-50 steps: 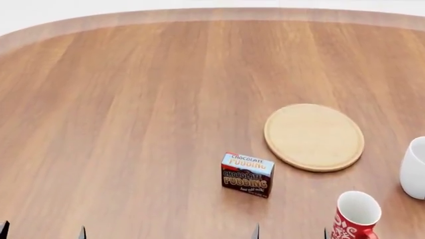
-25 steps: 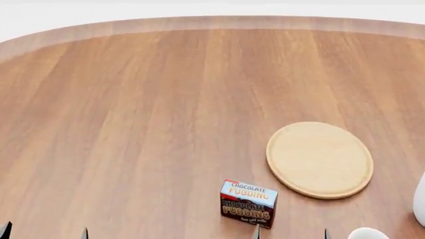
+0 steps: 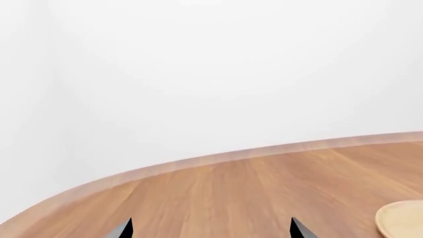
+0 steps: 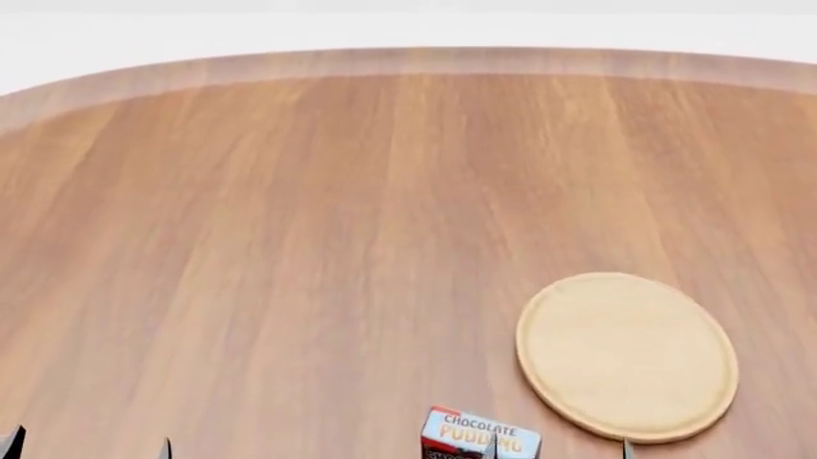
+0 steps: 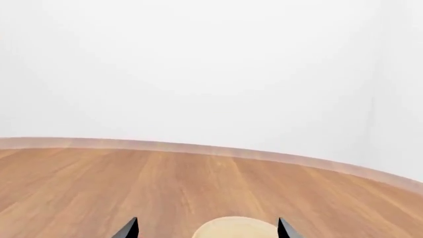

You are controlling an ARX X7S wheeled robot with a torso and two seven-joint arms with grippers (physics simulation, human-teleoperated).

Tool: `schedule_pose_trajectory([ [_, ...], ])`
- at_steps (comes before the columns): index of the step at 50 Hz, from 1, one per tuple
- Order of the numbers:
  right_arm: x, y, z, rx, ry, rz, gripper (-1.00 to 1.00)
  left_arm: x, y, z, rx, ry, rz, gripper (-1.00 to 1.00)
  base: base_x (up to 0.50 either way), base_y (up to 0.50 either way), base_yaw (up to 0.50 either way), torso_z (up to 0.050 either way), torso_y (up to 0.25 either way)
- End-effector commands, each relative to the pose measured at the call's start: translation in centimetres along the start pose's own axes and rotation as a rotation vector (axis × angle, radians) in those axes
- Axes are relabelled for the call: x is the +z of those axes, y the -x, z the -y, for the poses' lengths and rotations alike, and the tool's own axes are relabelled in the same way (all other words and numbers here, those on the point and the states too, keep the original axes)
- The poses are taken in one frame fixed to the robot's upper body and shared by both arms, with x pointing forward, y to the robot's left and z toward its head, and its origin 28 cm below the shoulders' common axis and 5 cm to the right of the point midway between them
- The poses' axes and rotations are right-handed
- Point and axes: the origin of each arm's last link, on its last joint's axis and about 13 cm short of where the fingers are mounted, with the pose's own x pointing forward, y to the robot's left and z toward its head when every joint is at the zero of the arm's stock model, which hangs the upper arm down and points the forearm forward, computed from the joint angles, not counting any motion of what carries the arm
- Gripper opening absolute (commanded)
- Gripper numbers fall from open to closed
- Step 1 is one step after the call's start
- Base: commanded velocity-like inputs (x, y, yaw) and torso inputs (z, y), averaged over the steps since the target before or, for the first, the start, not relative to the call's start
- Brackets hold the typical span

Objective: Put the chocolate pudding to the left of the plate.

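Chocolate pudding [image 4: 480,435] on table [image 4: 255,239], just left-front of plate [image 4: 626,356], apart. Left gripper [image 3: 210,229], right gripper [image 5: 206,227]: tips spread wide, empty. We judge box light, stiff, slick; pinch across short sides, mid-height.

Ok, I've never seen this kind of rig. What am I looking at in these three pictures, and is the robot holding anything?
A simulated two-armed robot faces a wooden table. One picture comes from its head camera, looking down; the others from cameras near each gripper. On the table lie the plate, a pale wooden disc, and the chocolate pudding box, cut off at the head view's bottom edge. Only dark fingertips show: left gripper, right gripper. Both stand spread apart, holding nothing.
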Motion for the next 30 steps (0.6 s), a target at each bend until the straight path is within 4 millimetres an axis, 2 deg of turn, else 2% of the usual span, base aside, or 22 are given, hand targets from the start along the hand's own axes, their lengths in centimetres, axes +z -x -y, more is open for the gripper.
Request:
schedule_pose_trajectory([
  [1,0.06,0.05,-0.03,0.003,0.002,0.000,1.00,0.06,0.03,-0.01,-0.001,0.000,0.002,1.00,0.23,0.00,0.00,0.000,0.000],
  [30,0.00,0.10,-0.06,0.010,0.006,-0.001,1.00,0.06,0.07,0.02,-0.003,0.001,0.000,1.00,0.24,0.00,0.00,0.000,0.001],
])
